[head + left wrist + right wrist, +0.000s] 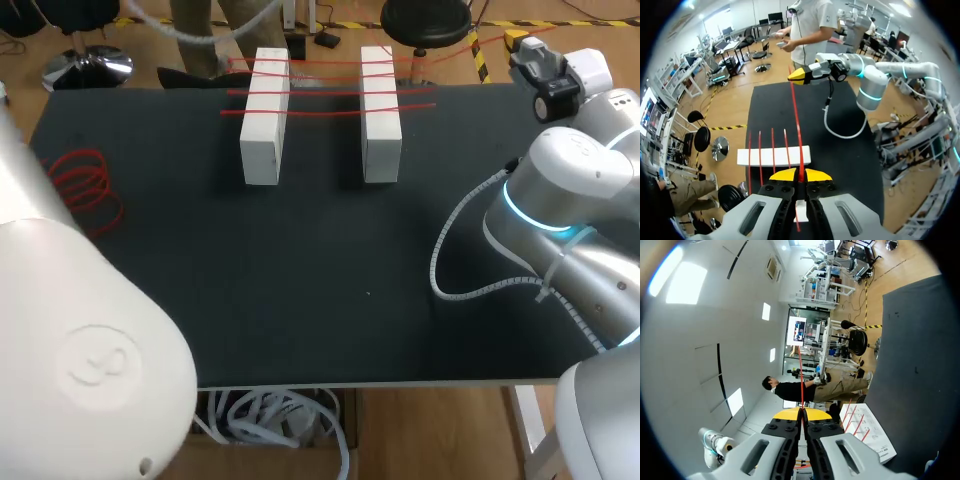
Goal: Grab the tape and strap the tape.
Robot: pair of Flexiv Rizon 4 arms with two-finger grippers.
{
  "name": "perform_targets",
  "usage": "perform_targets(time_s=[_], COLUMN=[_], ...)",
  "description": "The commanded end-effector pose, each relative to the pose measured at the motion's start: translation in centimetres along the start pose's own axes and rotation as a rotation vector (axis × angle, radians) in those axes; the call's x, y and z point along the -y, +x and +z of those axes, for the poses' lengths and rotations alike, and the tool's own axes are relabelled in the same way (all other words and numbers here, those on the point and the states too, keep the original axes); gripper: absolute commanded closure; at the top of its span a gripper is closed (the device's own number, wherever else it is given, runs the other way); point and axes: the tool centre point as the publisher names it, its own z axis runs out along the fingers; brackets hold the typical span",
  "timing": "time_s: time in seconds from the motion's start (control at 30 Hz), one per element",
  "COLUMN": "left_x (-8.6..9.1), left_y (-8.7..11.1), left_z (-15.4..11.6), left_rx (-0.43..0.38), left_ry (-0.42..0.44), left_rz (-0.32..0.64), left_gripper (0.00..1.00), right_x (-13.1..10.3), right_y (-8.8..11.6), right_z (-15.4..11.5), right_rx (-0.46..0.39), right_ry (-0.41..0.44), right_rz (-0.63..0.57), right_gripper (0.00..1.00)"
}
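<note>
Tape (796,120) here is a thin red strand stretched straight between the two tools above the black desk (300,300). The step in hand looks like laying it across the blocks next to the ones already there. In the upper middle of the head view a white block (264,120) stands parallel to a second block (380,115), with a gap between them. Several red strands (320,92) already lie across both blocks, and a loose red coil (85,185) sits near the frame's left edge. The left tool (800,175) is closed, its yellow tips pinching one end of the strand. The right tool (801,414) is clamped on the other end in the same way. From the left wrist the strand passes over a block just beside the laid strands, but whether it touches the block cannot be told. To do this well, both ends should come down together and level, so the strand stays taut and lands parallel to its neighbours without crossing them. The pull should be firm but gentle, because too much could drag the strand out of the tips or shift a block. Each tool should stay outside the outer face of its block, so the strand spans both blocks fully.
</note>
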Motion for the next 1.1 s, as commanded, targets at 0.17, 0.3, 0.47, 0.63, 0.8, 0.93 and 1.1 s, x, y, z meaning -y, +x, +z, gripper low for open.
perform_targets(time_s=[0.17,0.3,0.47,0.63,0.8,0.93,1.1], left_x=[1.7,1.8,0.8,0.3,0.4,0.0,0.0], left_y=[-1.2,-1.2,-1.1,-1.1,-0.8,-0.3,0.0], left_z=[1.0,1.3,1.8,1.9,2.1,2.6,3.2], left_rx=[-0.115,-0.118,-0.075,-0.034,-0.009,-0.007,-0.013], left_ry=[-0.311,-0.359,-0.375,-0.396,-0.405,-0.408,-0.386], left_rz=[0.012,0.008,-0.034,-0.069,-0.09,-0.099,-0.121], left_gripper=[1.0,1.0,1.0,1.0,1.0,1.0,1.0], right_x=[0.0,0.0,0.0,0.0,0.0,0.0,0.0], right_y=[0.0,0.0,0.0,0.0,0.0,0.0,0.0], right_z=[0.0,0.0,0.0,0.0,0.0,0.0,0.0], right_rx=[0.002,0.002,0.002,0.002,0.002,0.002,0.002], right_ry=[-0.001,-0.001,-0.001,-0.001,-0.001,-0.001,-0.001], right_rz=[0.0,0.0,0.0,0.0,0.0,0.0,0.0], right_gripper=[1.0,1.0,1.0,1.0,1.0,1.0,1.0])
